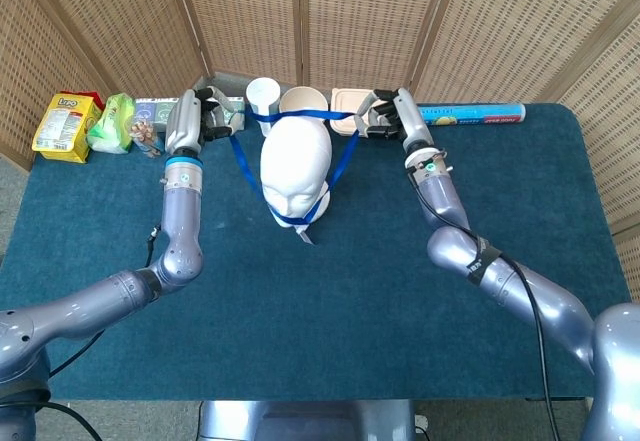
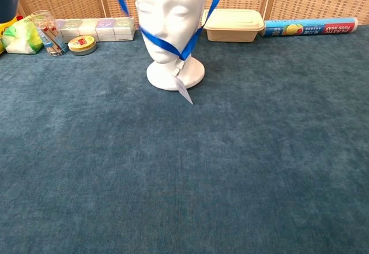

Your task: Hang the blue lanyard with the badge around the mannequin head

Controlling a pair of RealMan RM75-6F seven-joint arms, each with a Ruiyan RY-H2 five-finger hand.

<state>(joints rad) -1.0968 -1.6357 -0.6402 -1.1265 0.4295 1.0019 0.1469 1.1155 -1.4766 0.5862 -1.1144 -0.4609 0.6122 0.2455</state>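
A white mannequin head [image 1: 295,173] [image 2: 171,23] stands upright at the back middle of the blue table. The blue lanyard [image 1: 343,161] [image 2: 165,44] is stretched wide around it, its far span running behind the crown and its lower loop crossing under the chin. The white badge [image 1: 307,235] [image 2: 184,91] dangles in front of the neck base. My left hand [image 1: 194,118] holds the strap left of the head. My right hand [image 1: 385,115] holds it to the right. Neither hand shows in the chest view.
Along the back edge stand a yellow box [image 1: 63,126], a green packet [image 1: 110,123], a jar of sticks [image 2: 46,32], a round tin [image 2: 82,45], a white cup [image 1: 262,94], a bowl [image 1: 303,103], a beige lidded container [image 2: 233,25] and a food wrap roll [image 2: 308,26]. Wicker screens stand behind.
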